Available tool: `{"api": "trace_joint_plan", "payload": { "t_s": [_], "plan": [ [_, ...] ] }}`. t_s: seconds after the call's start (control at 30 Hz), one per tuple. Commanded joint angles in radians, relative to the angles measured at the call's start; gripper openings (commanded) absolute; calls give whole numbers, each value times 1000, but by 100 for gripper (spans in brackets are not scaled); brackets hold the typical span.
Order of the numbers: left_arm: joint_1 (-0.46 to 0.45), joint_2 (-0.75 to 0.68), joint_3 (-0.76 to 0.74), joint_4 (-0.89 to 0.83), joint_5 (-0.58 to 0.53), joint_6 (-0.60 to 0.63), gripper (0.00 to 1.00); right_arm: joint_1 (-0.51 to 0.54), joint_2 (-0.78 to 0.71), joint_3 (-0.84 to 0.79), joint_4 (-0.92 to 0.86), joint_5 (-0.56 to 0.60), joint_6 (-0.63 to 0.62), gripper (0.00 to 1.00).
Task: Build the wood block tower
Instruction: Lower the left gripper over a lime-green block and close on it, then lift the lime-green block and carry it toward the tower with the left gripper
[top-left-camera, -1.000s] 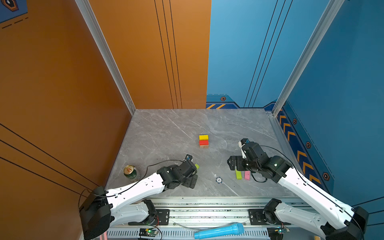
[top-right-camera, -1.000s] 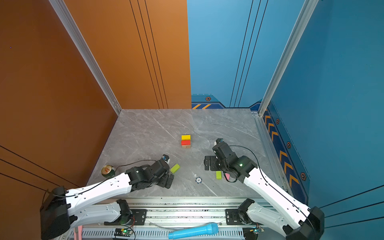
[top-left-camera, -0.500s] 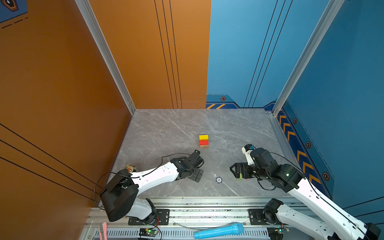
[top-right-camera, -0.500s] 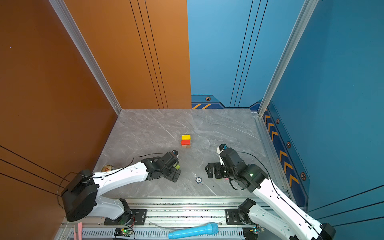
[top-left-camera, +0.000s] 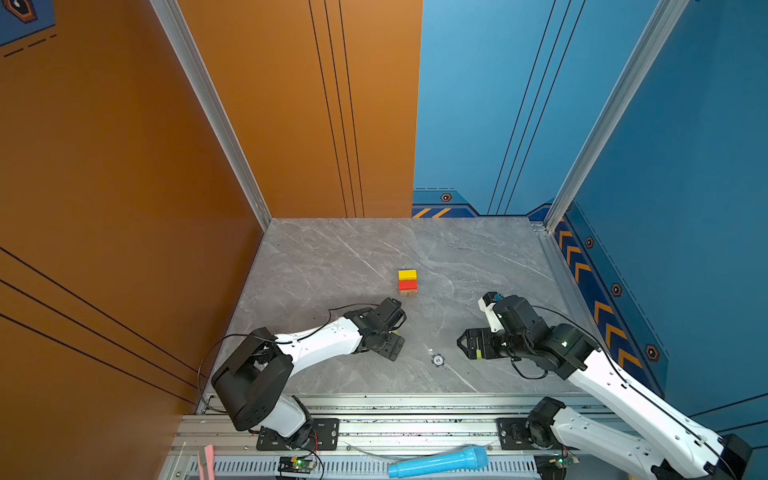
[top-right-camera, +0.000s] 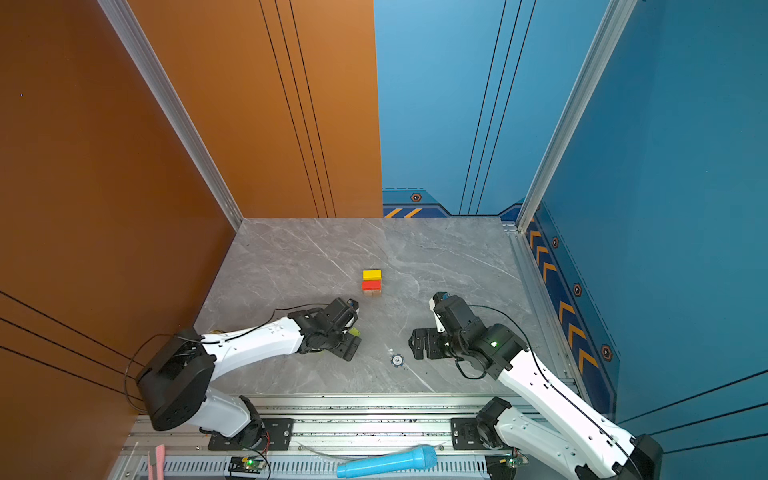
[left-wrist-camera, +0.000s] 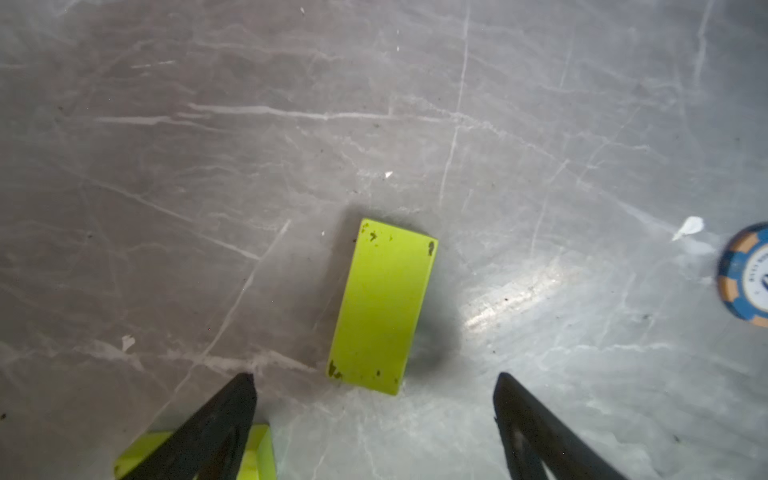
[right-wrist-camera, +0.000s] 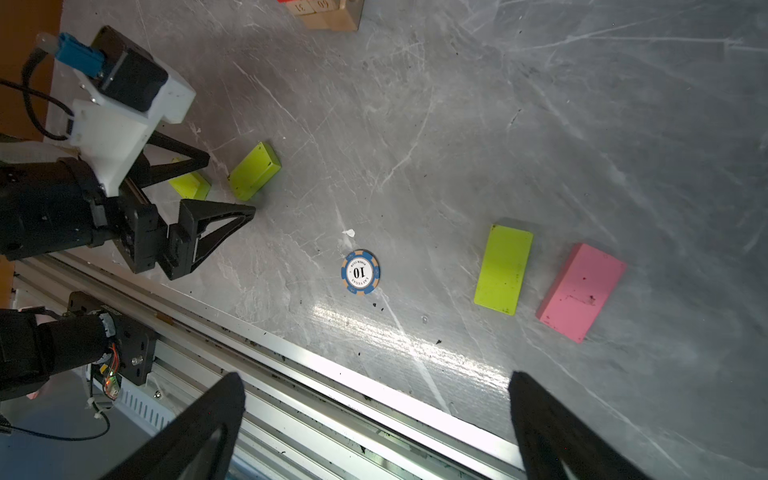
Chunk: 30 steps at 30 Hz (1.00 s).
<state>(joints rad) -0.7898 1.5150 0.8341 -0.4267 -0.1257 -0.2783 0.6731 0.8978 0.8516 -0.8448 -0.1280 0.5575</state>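
The left fingers (left-wrist-camera: 224, 419) stand wide apart and hold nothing. A lime green block (left-wrist-camera: 382, 307) lies flat on the grey marbled surface (left-wrist-camera: 291, 124), just ahead of the fingertips and in line with the gap between them, touched by neither. A second lime green block (left-wrist-camera: 259, 451) lies partly hidden under one finger; I cannot tell whether they touch. The right wrist view shows these two blocks close together but apart. The right fingers (right-wrist-camera: 199, 432) are also spread wide and empty, held above the surface near its front rail. Beyond them a third lime green block (right-wrist-camera: 503, 270) and a pink block (right-wrist-camera: 582, 291) lie flat, near each other with a narrow strip of surface between. A blue and white poker chip (right-wrist-camera: 360, 272) sits on the surface between the two arms' working spots, apart from every block. In both top views the tower (top-left-camera: 407, 283) (top-right-camera: 371, 282) stands near the middle of the surface, farther back than both arms and clear of them. It shows yellow and red over a tan base, but whether the yellow piece lies on the red one or beside it cannot be made out.
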Motion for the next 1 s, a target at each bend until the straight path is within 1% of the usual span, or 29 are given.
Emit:
{"api": "trace_joint_plan", "payload": {
  "t_s": [0.0, 0.2, 0.23, 0.33, 0.4, 0.47, 0.77, 0.83, 0.9, 0.97],
  "plan": [
    [15, 29, 40, 4, 26, 30, 88, -5, 5, 29, 9, -17, 4, 100],
    [28, 77, 72, 5, 14, 43, 87, -7, 4, 36, -1, -4, 5, 100],
    [29, 88, 81, 2, 12, 43, 82, -8, 5, 37, -2, -3, 5, 100],
    [29, 118, 104, -12, 15, 48, 76, -10, 7, 41, -6, 1, 4, 100],
    [25, 130, 112, -12, 16, 46, 63, -11, 8, 41, -8, 3, 2, 100],
    [23, 135, 113, -11, 7, 39, 55, -13, 10, 41, -8, 2, 1, 100],
    [23, 153, 115, -17, -11, 25, 54, -23, 23, 41, -9, 3, -10, 100],
    [24, 156, 117, -19, -14, 19, 49, -26, 20, 38, -8, 10, -10, 100],
    [23, 158, 128, -37, -18, 4, 42, -29, 15, 37, -10, 13, -8, 100],
    [21, 162, 136, -51, -23, -7, 37, -32, 10, 36, -9, 13, -9, 100]
  ]
}}
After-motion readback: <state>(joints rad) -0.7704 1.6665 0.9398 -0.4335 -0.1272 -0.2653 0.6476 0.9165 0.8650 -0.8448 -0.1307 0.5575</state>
